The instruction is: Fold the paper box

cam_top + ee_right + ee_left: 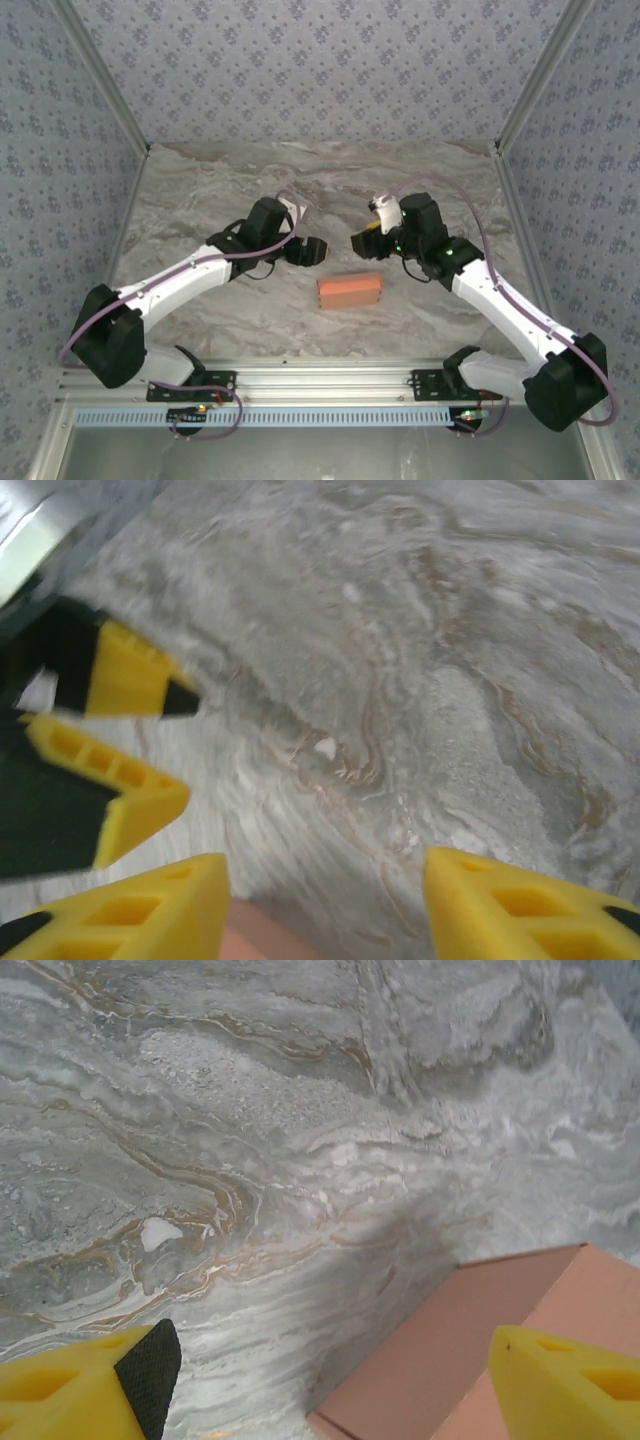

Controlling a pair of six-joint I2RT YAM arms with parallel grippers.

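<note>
Surroundings: marble worktop [200, 190], patterned walls [320, 60].
Paper box [350, 291]: flat on worktop, on the near side of both arms' fingers, touching neither.
Left fingers [312, 250]: apart, beyond box's far-left corner.
Right fingers [362, 243]: apart, beyond box's far edge.

grey marble tabletop [250, 180] (tan veins); blue floral wallpaper walls [320, 60]

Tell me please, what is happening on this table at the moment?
A salmon-orange paper box lies on the marble-patterned table, and it looks like a small rectangular box. The left gripper and the right gripper hover close together just beyond its far side, both with jaws open. Neither one grips the box at this moment.
</note>
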